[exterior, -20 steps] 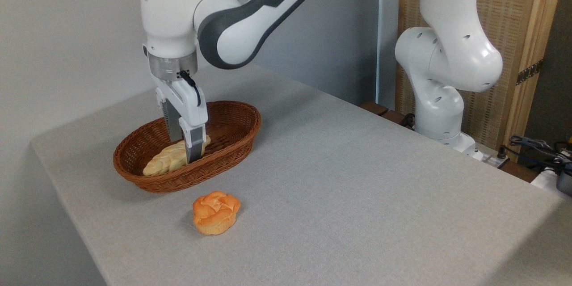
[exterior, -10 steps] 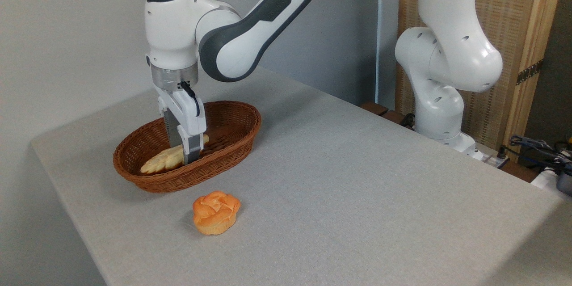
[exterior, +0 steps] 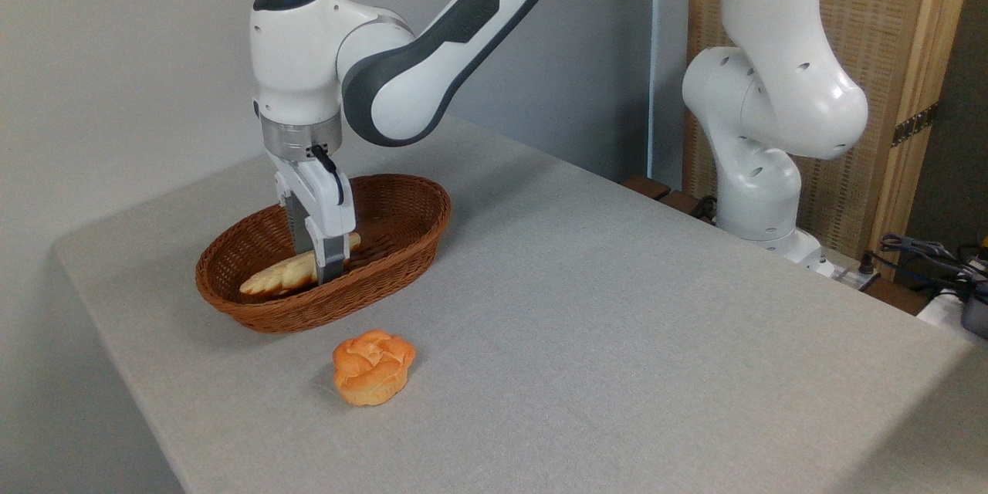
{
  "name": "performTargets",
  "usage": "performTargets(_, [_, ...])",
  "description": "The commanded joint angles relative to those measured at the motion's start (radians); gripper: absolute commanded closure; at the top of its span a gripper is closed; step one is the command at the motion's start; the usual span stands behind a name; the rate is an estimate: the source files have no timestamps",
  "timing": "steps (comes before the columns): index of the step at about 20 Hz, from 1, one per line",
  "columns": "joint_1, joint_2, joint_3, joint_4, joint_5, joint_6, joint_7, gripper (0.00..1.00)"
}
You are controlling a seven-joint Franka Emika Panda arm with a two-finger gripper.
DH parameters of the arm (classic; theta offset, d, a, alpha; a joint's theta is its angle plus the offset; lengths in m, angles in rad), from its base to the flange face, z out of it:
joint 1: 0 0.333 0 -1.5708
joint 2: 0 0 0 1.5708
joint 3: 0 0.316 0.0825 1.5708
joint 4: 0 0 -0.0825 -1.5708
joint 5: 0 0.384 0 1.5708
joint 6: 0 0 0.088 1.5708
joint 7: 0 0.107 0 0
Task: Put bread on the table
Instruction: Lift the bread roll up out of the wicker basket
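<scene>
Table (exterior: 587, 309): large flat top covered in light grey textured cloth, with a rounded corner at the left. All other items are placed relative to the basket.

Arm (exterior: 401, 69): white and dark grey, reached in from upper right of the basket, its wrist set upright directly above the basket; a blue light is shown on the top of the wrist housing.

Basket (exterior: 401, 243): brown oval wicker, set on the table toward its left end, long axis run from lower left to upper right.

Bread (exterior: 274, 276): long narrow braided loaf, pale golden-yellow, seen inside the basket. Its long axis is laid roughly along the basket's own, one end pointed to the basket's lower left wall, the other to the upper right past the fingers. The left end is seen lower than the right, so a slight tilt is shown. Whether the loaf is touching the basket floor cannot be told.

Gripper (exterior: 320, 258): pointed straight down into the basket, fingers closing on the bread a little right of the loaf's middle.

Bun (exterior: 373, 367): round, orange, rosette-shaped, set on the table just outside the basket, in front of its near rim and apart from it.
</scene>
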Motion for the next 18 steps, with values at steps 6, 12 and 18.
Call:
performTargets(6, [0.001, -0.004, 0.004, 0.018, -0.004, 0.015, -0.009, 0.80])
performTargets(12, [0.014, -0.009, 0.067, 0.191, -0.070, -0.296, -0.002, 0.79])
performTargets(18, [0.036, -0.093, 0.174, 0.260, -0.097, -0.630, 0.264, 0.72])
